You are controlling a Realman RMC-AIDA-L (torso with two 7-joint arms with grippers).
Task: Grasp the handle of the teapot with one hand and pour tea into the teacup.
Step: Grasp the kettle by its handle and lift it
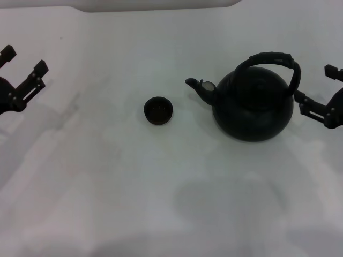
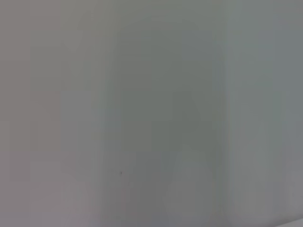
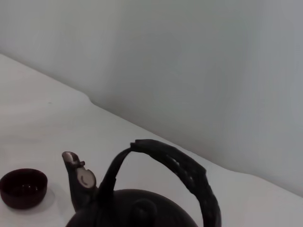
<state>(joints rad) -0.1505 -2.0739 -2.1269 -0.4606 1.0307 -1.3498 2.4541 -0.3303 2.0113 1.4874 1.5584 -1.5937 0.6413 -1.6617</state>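
White matte tabletop (image 1: 107, 203) on my feed, smooth and bare-looking. Sitting upright on it: round-bellied matte black teapot (image 1: 253, 110), textured arched black handle (image 1: 270, 59) overhead, spout facing the tiny round dark handleless teacup (image 1: 158, 111) nearby. Right gripper (image 1: 316, 88) is just beside the pot, fingers spread wide, holding nothing. Left gripper (image 1: 24, 61) is well apart, also wide.

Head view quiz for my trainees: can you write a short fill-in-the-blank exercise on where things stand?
1. The teapot's spout points toward the ____.
2. The gripper nearest the teapot is the ____ gripper.
3. The left gripper is ____, holding nothing.
4. The handle arches ____ the teapot.

Missing words: teacup; right; open; over
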